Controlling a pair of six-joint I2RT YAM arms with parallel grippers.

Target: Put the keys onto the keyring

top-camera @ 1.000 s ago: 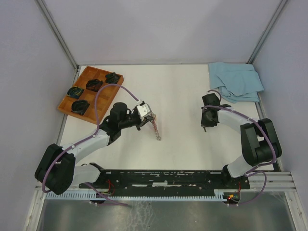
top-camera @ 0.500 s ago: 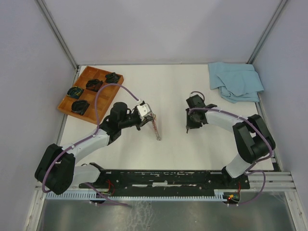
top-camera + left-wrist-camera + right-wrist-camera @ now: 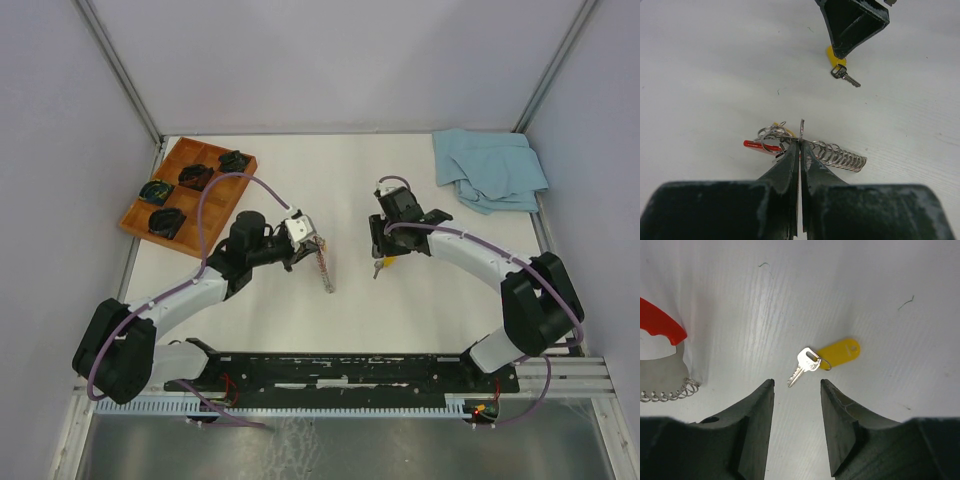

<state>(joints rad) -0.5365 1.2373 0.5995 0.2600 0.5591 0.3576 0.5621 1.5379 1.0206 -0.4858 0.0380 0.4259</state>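
My left gripper (image 3: 305, 240) is shut on the keyring (image 3: 801, 131), pinching the thin ring upright between its fingertips. The red strap (image 3: 757, 145) and the silver chain of links (image 3: 840, 156) hang just past them. A small silver key (image 3: 803, 365) joined to a yellow tag (image 3: 840, 352) rests flat on the white table, right of the keyring. My right gripper (image 3: 796, 382) hovers over it, open, with the key just beyond its fingertips and nothing between them. From above, the key (image 3: 380, 266) lies under the right gripper (image 3: 377, 250).
A wooden tray (image 3: 141, 208) with several black coiled items stands at the back left. A crumpled blue cloth (image 3: 490, 168) lies in the back right corner. Grey walls close in the table on three sides.
My right arm has swung left toward the table's middle and its jaws have widened; the key with the yellow tag now lies on the table below it. The left arm has not moved.
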